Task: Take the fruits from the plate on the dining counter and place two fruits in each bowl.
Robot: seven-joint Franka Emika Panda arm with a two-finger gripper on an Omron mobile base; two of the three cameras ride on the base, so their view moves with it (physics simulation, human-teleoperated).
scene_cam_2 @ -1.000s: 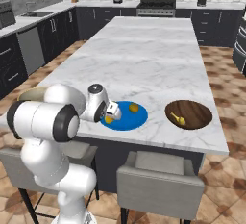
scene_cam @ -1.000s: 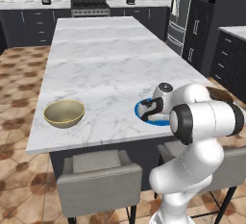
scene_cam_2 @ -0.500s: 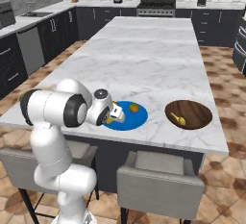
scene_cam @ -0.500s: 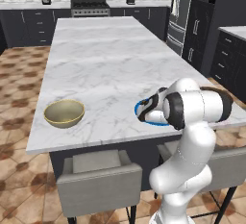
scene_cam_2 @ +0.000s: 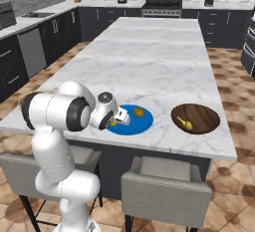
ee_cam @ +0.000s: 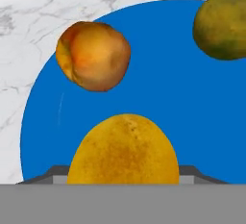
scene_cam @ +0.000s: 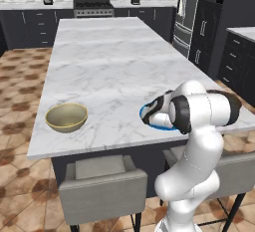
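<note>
On the blue plate lie three of the fruits. The round orange sits right between my fingers, whose tips touch its two sides, so my gripper is shut on it, low over the plate. Beyond it lie the reddish-orange fruit and the yellow-green one. From the right base the gripper is at the plate's left side, with a round fruit further in. The banana lies in the dark brown bowl. The tan bowl stands at the left, far from the gripper.
The plate and both bowls stand near the front edge of the marble dining counter. Two grey stools stand below that edge. Dark cabinets and a stove line the far wall.
The hand has dropped lower over the plate and the elbow has swung outward. The jaws have narrowed around the orange. Plate, bowls and banana have not moved.
</note>
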